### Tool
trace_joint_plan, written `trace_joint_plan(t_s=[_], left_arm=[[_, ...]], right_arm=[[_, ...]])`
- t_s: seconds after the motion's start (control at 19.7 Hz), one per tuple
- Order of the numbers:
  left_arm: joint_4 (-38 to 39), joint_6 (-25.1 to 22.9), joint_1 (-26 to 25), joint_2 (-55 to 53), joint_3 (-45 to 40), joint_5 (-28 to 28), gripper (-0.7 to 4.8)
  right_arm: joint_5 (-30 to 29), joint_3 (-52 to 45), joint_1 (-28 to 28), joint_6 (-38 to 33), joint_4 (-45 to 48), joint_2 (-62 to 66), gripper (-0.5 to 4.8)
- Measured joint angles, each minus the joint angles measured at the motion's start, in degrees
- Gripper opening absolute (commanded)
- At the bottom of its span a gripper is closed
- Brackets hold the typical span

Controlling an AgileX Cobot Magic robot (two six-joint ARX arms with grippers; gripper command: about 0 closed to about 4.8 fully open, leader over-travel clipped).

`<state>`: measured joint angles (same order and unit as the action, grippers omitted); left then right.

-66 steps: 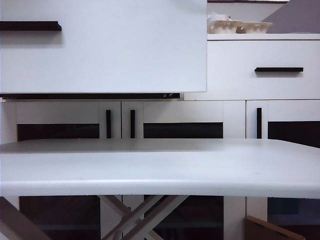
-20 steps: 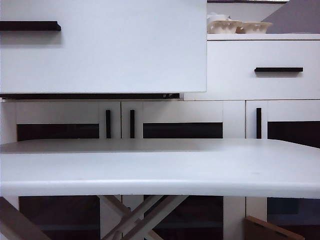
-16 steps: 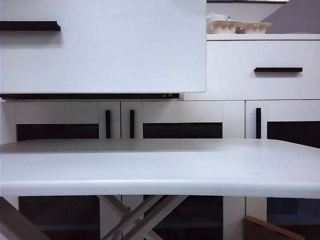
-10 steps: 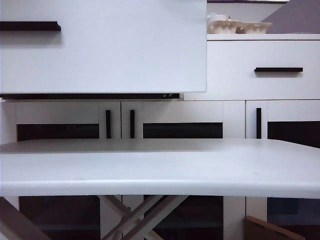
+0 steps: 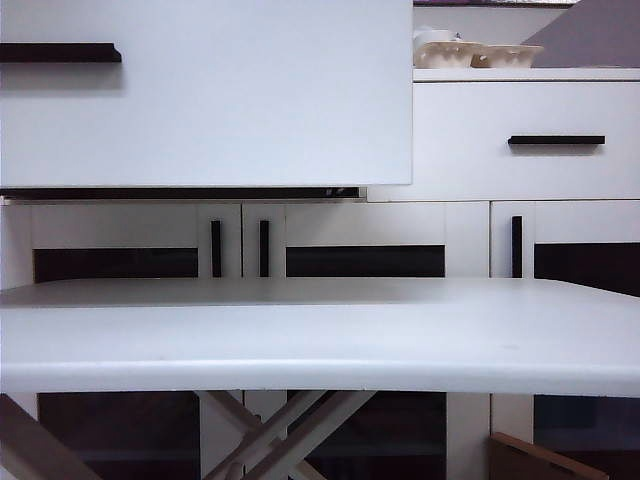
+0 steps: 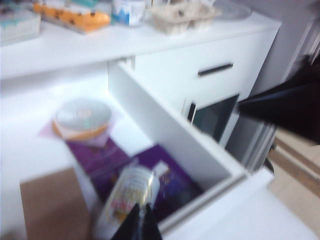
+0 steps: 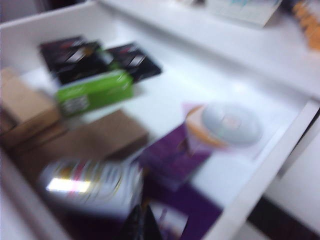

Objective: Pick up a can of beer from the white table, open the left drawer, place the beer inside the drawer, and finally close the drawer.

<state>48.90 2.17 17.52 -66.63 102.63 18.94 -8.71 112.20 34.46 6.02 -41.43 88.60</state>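
Can of beer (image 7: 92,187) lies on side inside open left drawer (image 5: 250,110); white worktop (image 5: 320,340) bare. Left end effector (image 6: 137,227) and right end effector (image 7: 140,225) both closed, empty, hovering over drawer. Next: lift clear of rim, press flat on front, push straight, slow finish

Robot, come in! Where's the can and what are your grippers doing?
Left gripper and right gripper shut, empty, over the open drawer. Can lying inside. Nothing blocking.
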Motion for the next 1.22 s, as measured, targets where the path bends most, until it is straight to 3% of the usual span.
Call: trace_joint_plan(t_s=[0.1,0.25,0.56,0.81,0.96,1.22], left_arm=[[6.1,-0.7,0.0,0.0,0.0,-0.6,-0.05],[11.4,-3.0,0.0,0.6,0.0,-5.8,-0.05],[10.8,-2.7,0.0,5.9,-1.2,-12.5,-0.05],[4.5,2.1,0.0,17.9,-18.7,-12.9,-0.05],[-2.1,2.4,0.0,25.8,-27.6,-16.8,-0.05],[-4.2,2.4,0.0,30.6,-35.9,-19.2,-0.05]], right_arm=[[-0.2,0.0,0.0,0.0,-4.8,-2.7,-0.06],[-0.2,0.0,0.0,0.0,-8.7,-3.8,-0.06],[-3.7,-1.7,0.3,0.1,-4.4,-4.2,-0.06],[-4.9,-6.7,4.2,0.1,-1.8,-4.2,-0.06],[-4.8,-9.0,6.7,0.1,-0.5,-5.9,-0.06],[-2.7,-22.4,9.9,-0.2,12.0,-13.0,-0.06]])
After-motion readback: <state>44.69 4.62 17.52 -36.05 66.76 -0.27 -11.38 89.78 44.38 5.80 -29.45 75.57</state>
